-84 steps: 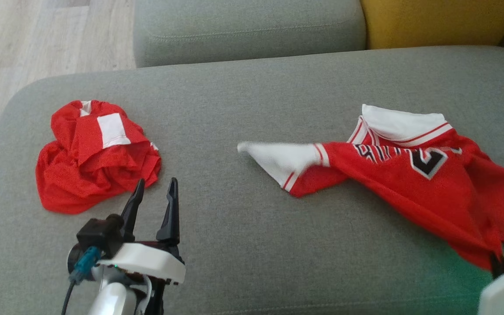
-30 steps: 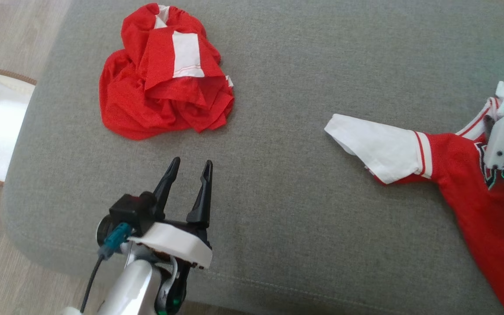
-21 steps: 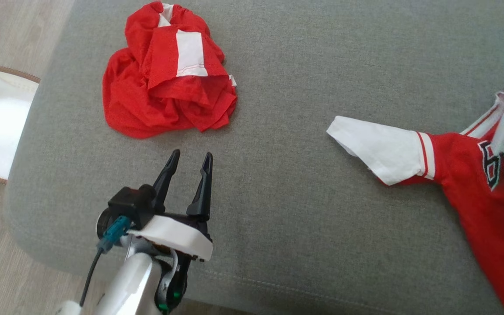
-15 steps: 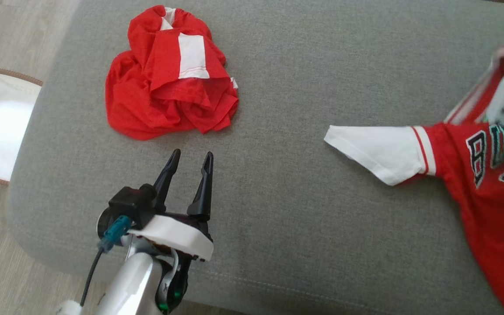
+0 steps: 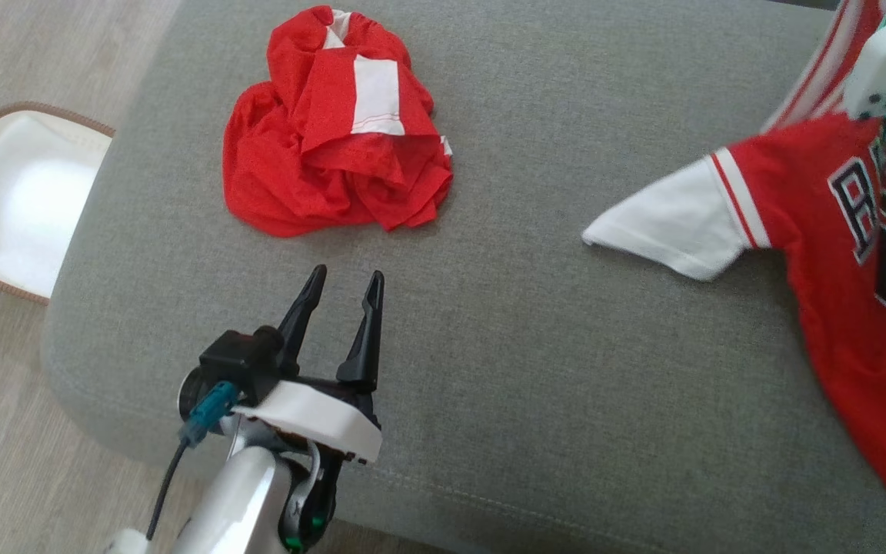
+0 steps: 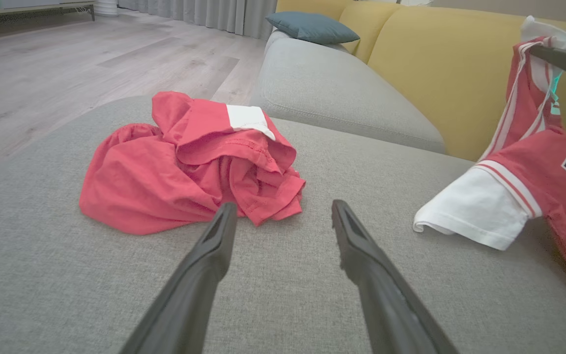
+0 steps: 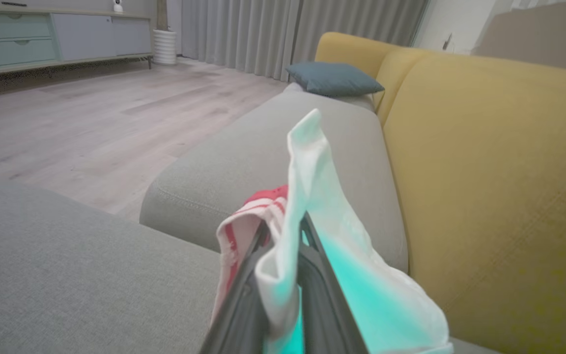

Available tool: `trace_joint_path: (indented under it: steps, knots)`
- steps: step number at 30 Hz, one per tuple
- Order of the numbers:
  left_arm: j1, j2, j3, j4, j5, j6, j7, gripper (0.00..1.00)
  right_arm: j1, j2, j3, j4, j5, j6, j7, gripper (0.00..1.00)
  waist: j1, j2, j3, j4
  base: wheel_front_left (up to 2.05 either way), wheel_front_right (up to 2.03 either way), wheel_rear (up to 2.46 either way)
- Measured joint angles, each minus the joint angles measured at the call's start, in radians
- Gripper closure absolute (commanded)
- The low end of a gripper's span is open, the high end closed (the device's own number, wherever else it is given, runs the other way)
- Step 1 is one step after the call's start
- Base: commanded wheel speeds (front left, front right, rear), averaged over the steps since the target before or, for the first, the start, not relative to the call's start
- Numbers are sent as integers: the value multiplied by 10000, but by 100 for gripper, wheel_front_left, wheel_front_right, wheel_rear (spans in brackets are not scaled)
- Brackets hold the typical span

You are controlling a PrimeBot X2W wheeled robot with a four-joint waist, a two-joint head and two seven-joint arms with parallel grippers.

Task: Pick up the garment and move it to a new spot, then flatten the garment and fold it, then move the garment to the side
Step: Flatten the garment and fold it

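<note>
My R jaws pinch the white top edge of the limp, light red-and-white fabric jersey [image 5: 812,231], L jaws open; it'll droop, so grip shoulders/seams, not mid-cloth.

Soft, even light; faint shadows under the crumpled shirt [image 5: 335,131]. The jersey [image 5: 835,231] at the head view's right edge looks fairly sharp. A teal glow, perhaps reflected, tints its white cloth in the right wrist view.

The jersey [image 5: 835,254] runs off the head view's right edge; white cloth swallows the tips of the right hand [image 7: 285,223].
</note>
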Motion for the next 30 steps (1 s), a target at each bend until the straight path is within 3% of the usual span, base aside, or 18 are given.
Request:
trace_joint_path:
  steps: [3,4,12,19,24,30]
  knots:
    - [0,0,-2,-31,-81,40,0,0,-265,-169,119,408,-307,0,-430,100,0,0,10,56,0,0,0]
    - [0,0,-2,-35,-81,48,0,0,-282,-221,138,583,-447,0,-474,0,0,0,6,58,0,0,0]
    - [16,-2,123,-31,-71,86,0,0,-194,-10,-4,1697,-614,0,-1131,0,0,0,-252,-230,0,0,0]
    - [225,-12,623,-35,127,71,0,0,912,667,96,1875,94,0,-1964,0,0,0,-773,-874,0,0,0]
    - [521,-12,941,-54,173,63,0,0,1838,1057,274,1296,602,0,-2161,0,0,0,-1174,-1364,0,0,0]
    - [833,-4,1373,-159,174,61,0,0,3993,1513,376,-537,1538,0,-2234,0,0,0,-1748,-2201,0,0,0]
